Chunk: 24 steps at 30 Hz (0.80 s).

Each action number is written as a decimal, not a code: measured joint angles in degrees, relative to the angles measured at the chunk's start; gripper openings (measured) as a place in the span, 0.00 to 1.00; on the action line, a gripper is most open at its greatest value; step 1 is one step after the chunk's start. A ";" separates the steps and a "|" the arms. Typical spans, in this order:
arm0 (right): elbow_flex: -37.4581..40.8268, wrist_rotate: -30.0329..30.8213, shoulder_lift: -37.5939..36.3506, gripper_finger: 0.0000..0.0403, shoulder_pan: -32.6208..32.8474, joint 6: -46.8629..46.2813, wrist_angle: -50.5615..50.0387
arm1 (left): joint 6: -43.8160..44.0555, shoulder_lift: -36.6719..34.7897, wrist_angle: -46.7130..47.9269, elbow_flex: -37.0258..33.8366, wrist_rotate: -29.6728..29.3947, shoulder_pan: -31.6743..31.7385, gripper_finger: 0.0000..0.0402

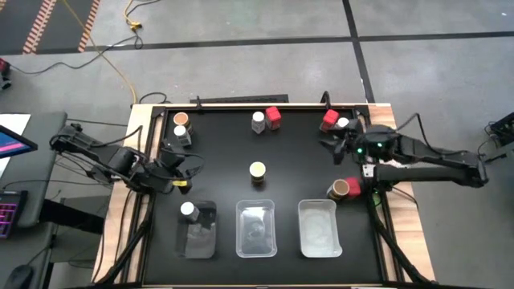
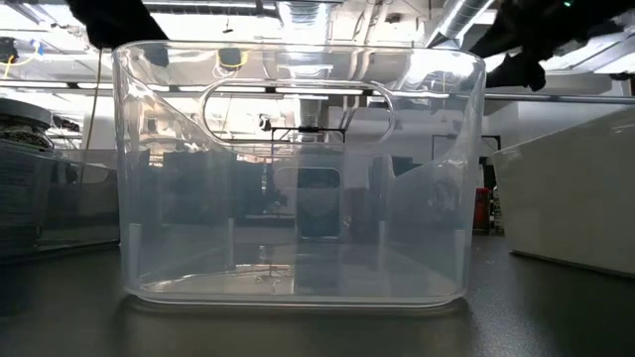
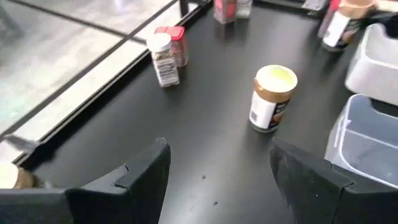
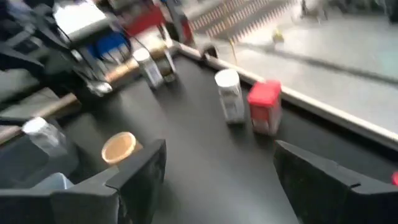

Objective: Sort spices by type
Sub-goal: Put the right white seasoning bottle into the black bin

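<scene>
three trays (image 1: 256, 229) front; yellow-lidded jar (image 1: 257, 171) behind.

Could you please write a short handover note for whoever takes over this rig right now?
Left gripper: open, empty, at the table's left side, facing the yellow-lidded jar at centre.
Right gripper: open, empty, near the far right corner.
Done: one white-capped jar stands in the left tray. The middle tray and right tray hold nothing.
Left: tan-lidded and white-capped jars far left; white and red pair at far centre; red and white pair far right; tan-lidded jar with a red one by the right tray.
</scene>
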<state>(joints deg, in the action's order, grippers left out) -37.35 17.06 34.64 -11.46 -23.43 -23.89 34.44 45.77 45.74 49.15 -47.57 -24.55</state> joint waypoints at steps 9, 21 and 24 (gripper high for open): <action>-20.27 7.34 18.85 0.79 -1.07 -9.02 -24.98 | -5.66 -9.09 -5.65 -6.36 1.32 0.02 0.65; -33.18 -1.23 35.35 0.77 -26.66 -13.35 -48.15 | -12.35 -11.07 -5.74 -6.36 2.75 0.02 0.65; -32.95 -2.54 37.20 0.77 -32.34 -9.41 -47.36 | -12.40 -11.07 -5.66 -6.36 2.78 0.02 0.65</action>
<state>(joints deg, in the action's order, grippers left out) -70.30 14.52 71.84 -43.80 -32.85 -71.25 22.04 34.70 40.07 42.78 -44.80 -24.53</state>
